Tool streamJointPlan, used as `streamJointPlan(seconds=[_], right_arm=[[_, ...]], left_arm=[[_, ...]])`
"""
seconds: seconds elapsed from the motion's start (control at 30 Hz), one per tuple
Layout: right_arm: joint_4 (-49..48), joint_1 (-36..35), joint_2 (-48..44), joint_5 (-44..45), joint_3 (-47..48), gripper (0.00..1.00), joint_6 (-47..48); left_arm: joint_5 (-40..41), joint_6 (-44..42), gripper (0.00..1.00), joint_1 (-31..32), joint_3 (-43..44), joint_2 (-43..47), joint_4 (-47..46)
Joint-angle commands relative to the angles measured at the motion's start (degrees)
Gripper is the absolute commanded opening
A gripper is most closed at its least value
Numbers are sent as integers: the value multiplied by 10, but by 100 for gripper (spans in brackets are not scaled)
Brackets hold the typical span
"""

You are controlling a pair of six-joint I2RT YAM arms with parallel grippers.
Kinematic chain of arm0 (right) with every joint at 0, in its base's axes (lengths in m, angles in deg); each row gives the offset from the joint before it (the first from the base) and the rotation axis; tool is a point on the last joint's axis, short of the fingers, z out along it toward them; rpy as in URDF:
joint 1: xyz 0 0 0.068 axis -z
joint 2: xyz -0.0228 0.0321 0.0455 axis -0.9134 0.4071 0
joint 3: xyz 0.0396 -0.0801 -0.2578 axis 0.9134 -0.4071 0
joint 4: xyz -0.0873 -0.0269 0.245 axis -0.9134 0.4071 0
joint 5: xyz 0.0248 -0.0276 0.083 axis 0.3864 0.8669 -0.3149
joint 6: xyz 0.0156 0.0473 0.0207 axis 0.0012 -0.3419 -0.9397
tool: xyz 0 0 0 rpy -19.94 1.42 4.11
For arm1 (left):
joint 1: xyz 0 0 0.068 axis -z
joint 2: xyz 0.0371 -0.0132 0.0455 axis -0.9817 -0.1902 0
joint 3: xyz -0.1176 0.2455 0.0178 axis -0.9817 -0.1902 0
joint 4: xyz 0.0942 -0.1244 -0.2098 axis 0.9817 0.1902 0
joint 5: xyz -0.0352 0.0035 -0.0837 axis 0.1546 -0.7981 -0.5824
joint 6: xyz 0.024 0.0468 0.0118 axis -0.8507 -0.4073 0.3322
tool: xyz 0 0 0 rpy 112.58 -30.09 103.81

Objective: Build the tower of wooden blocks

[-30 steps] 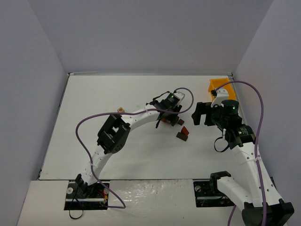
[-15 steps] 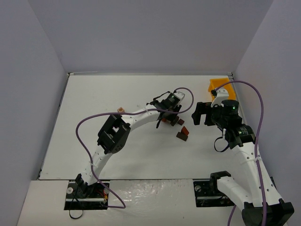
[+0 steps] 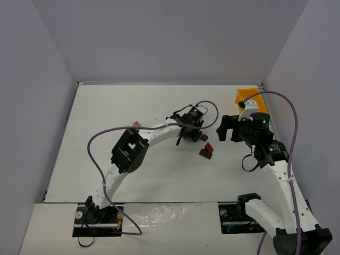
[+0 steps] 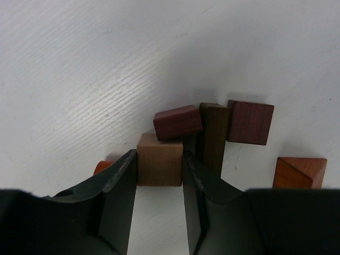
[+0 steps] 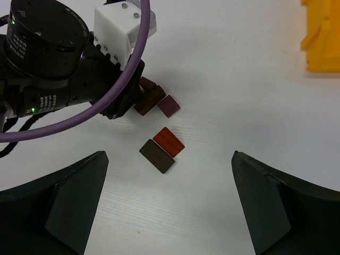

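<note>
In the left wrist view my left gripper [image 4: 158, 155] is shut on a light tan cube [image 4: 159, 166], one finger against each side. A reddish-brown block [image 4: 178, 121] lies tilted on the cube's far top edge. A dark brown block [image 4: 214, 135] stands just to its right, then a purple-brown block [image 4: 250, 122] and an orange wedge [image 4: 300, 172]. In the top view the left gripper [image 3: 187, 134] is low over this cluster. My right gripper [image 5: 170, 154] is open and empty, high above a red-orange block [image 5: 169, 142] and a dark brown block [image 5: 156, 156] that lie side by side.
The yellow bin [image 3: 245, 96] stands at the back right and shows in the right wrist view's top corner [image 5: 321, 37]. A small pale block [image 3: 136, 124] lies by the left arm's purple cable [image 3: 98, 135]. An orange piece [image 4: 103, 167] peeks out beside the left finger.
My left wrist has shifted slightly down over the cluster. The right arm has barely moved and the loose blocks stay where they were.
</note>
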Motion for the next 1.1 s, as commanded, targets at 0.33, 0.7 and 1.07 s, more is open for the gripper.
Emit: streamJointPlan(seconds=[0.33, 0.7, 1.07], right_arm=[[-25, -4, -13, 8, 19, 100, 1], [-25, -5, -14, -2, 21, 100, 9], [-25, -8, -9, -22, 25, 100, 21]], left_arm=[[8, -18, 11, 7, 46, 69, -15], [35, -81, 0, -26, -16, 214, 40], [-114, -169, 0, -221, -299, 478, 58]])
